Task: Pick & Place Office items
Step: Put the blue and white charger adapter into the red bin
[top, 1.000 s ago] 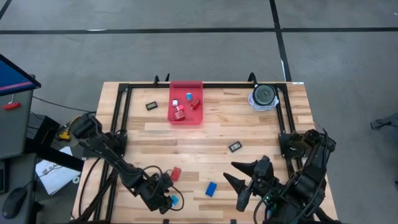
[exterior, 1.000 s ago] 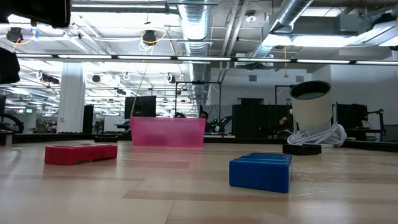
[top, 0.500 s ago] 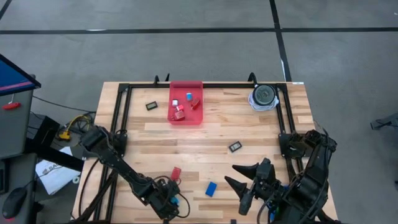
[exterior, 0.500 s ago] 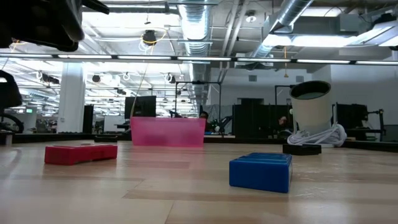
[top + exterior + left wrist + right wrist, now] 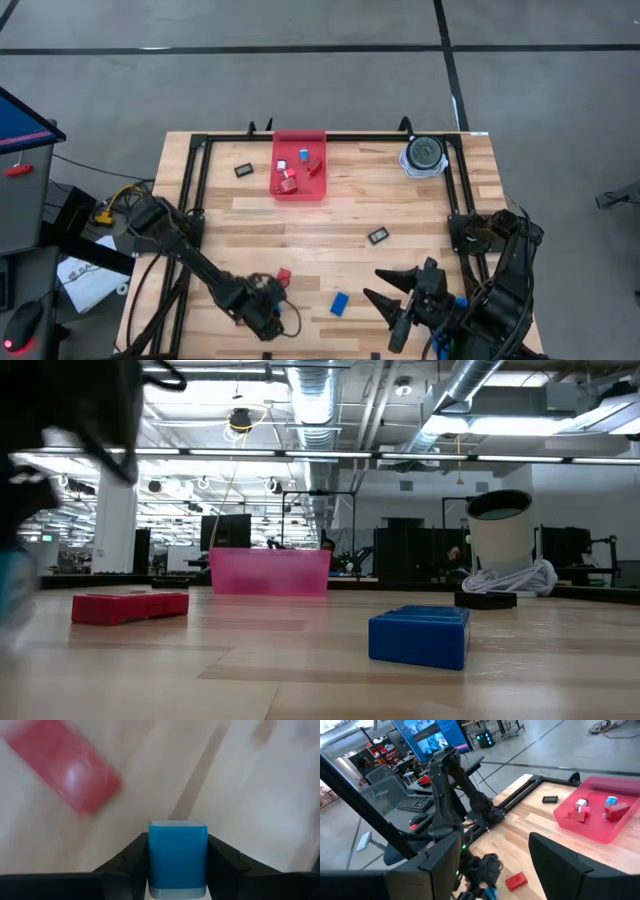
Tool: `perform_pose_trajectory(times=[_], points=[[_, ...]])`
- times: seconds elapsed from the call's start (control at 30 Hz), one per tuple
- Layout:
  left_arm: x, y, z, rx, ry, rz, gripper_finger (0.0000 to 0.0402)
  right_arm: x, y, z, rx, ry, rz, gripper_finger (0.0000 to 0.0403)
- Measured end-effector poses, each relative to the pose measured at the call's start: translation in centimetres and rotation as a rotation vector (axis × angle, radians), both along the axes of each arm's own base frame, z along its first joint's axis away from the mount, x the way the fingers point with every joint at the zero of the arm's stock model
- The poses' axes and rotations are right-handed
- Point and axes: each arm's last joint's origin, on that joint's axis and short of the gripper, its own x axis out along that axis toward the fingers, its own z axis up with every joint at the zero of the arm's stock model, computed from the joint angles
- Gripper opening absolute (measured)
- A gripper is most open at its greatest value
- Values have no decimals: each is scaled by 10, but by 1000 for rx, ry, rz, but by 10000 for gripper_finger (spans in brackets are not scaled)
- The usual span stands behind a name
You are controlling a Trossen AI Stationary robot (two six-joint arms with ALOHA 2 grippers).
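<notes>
A: What did the left gripper (image 5: 177, 870) have?

B: A bright blue block (image 5: 177, 856) with rounded edges and a pale base, clamped between both fingers, at the lower left of the high view, low over the table (image 5: 400, 205).

A: And the others?

B: A flat red block (image 5: 283, 277) lay just beside it, a blue block (image 5: 340, 303) at lower centre. More pieces sat in the red tray (image 5: 299, 188), top centre. The right gripper (image 5: 393, 297) hung at lower right, fingers apart, holding nothing.

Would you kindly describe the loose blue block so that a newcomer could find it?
Start at the wooden table's near edge, between the two arms. The blue block lies flat there, untouched; its neighbour toward the left arm is a red block.
</notes>
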Motion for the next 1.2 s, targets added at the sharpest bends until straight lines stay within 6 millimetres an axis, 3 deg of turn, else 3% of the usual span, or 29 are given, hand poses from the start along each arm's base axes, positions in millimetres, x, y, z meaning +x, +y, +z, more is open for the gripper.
perform_pose_trajectory(times=[0.2,0.33,0.53,0.7,0.93,1.07,1.2], points=[[12,34,61,52,-238,2,138,0,-1,1,-38,-9,-13,228],[20,76,99,111,-352,31,138,0,-2,1,-57,-7,-19,228],[30,148,127,191,-406,146,138,6,-2,-12,-67,7,-38,228],[34,216,129,273,-340,229,138,10,-3,-25,-43,4,-67,228],[24,309,118,278,-220,343,138,3,-14,-33,-8,8,-121,228],[16,348,108,255,-178,358,138,5,-21,-31,3,5,-143,228],[17,372,84,203,-111,341,138,12,-32,-29,20,46,-162,228]])
